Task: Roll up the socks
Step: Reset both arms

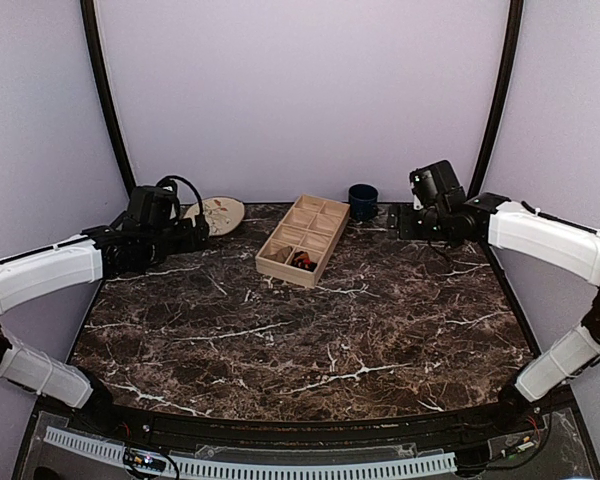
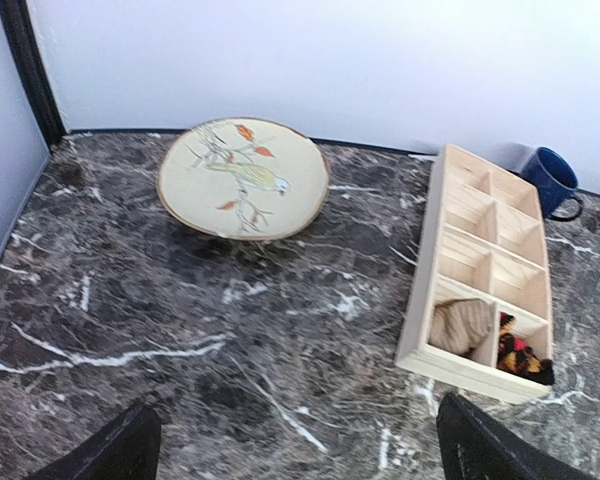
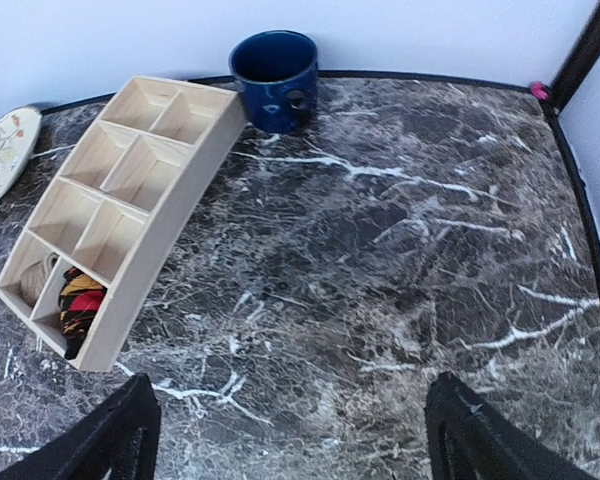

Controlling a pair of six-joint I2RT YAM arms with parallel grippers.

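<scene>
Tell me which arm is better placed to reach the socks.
Left, probably: the left gripper, open, sits nearer the tray end holding the tan sock and argyle sock; the right gripper, also open, hangs farther off.

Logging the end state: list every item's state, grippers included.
Tray: two end compartments filled, the rest empty.
Tan sock: rolled, in an end compartment.
Argyle sock: rolled, in the compartment beside it.
Mug: upright.
Plate: flat, empty.
Left gripper: open, empty.
Right gripper: open, empty.
</scene>
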